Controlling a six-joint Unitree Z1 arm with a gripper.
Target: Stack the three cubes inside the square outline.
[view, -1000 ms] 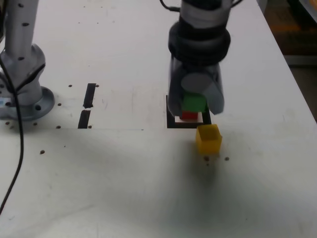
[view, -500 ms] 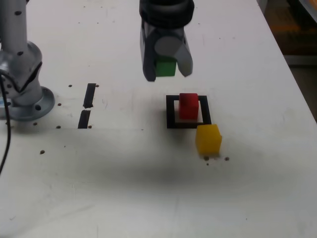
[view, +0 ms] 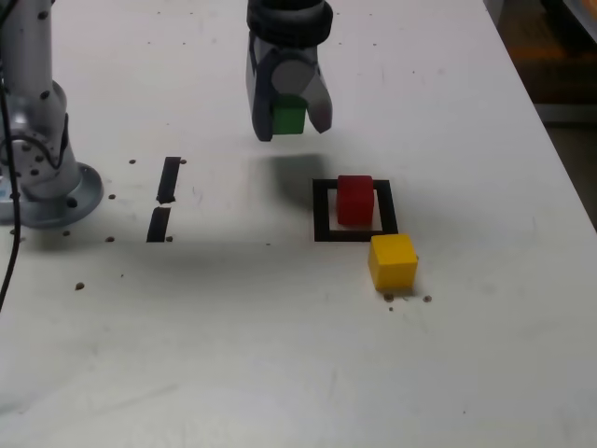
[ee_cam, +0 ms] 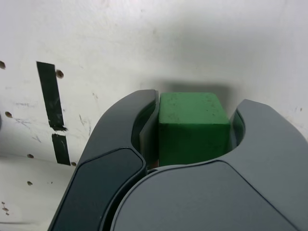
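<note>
My gripper [view: 288, 119] is shut on the green cube [view: 288, 116], held in the air behind and to the exterior view's left of the square outline [view: 322, 213]. In the wrist view the green cube [ee_cam: 192, 126] sits clamped between the two dark fingers [ee_cam: 139, 126]. The red cube [view: 354, 200] stands inside the black tape outline on the white table. Just outside the outline's near right corner rests the yellow cube [view: 392, 261].
Two short black tape strips [view: 164, 198] lie on the table at the exterior view's left, also visible as tape strips [ee_cam: 52, 109] in the wrist view. The arm's grey base [view: 42, 140] stands at the far left. The table's right edge [view: 550, 131] runs along the exterior view's right.
The gripper has moved away from the red cube in the outline, carrying the green cube down, back and to the exterior view's left. Red and yellow cubes have not moved.
</note>
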